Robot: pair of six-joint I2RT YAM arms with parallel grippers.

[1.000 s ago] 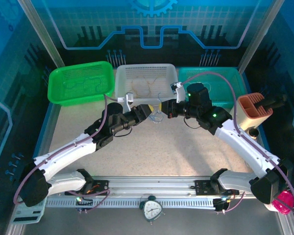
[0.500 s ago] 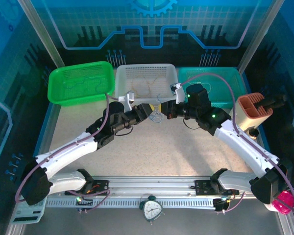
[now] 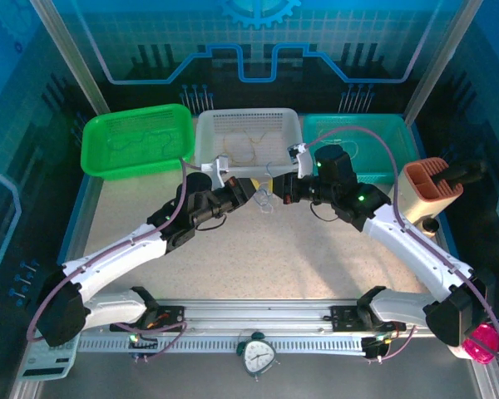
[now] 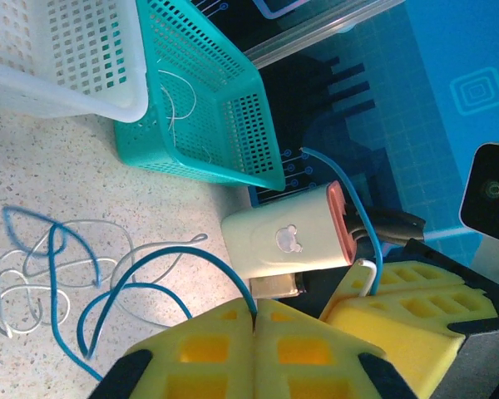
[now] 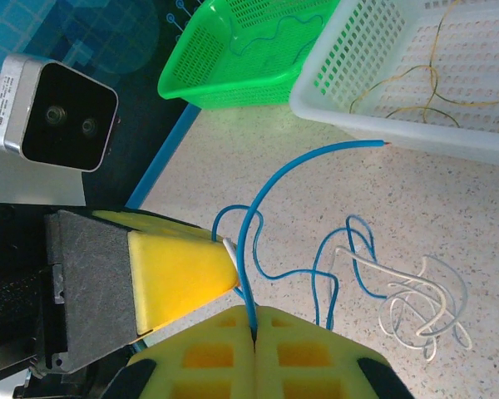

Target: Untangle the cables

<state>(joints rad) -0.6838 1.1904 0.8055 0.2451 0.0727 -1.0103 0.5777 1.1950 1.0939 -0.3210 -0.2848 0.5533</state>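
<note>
Thin cables (image 3: 264, 199), judged light and limp, are tangled on the tabletop (image 3: 258, 258); the blue strand (image 5: 258, 195), best taken near an end, is clamped by left end effector (image 4: 254, 320) and right end effector (image 5: 254, 332)

You're working in a robotics lab cell: a speckled bench (image 3: 274, 249) fenced by aluminium posts (image 3: 71, 54) and blue circuit-print panels (image 3: 258, 50), two white robot arms (image 3: 125, 253) on a metal rail (image 3: 258, 316), plastic sorting baskets (image 3: 248, 115), and a timer clock (image 3: 258, 356).
</note>
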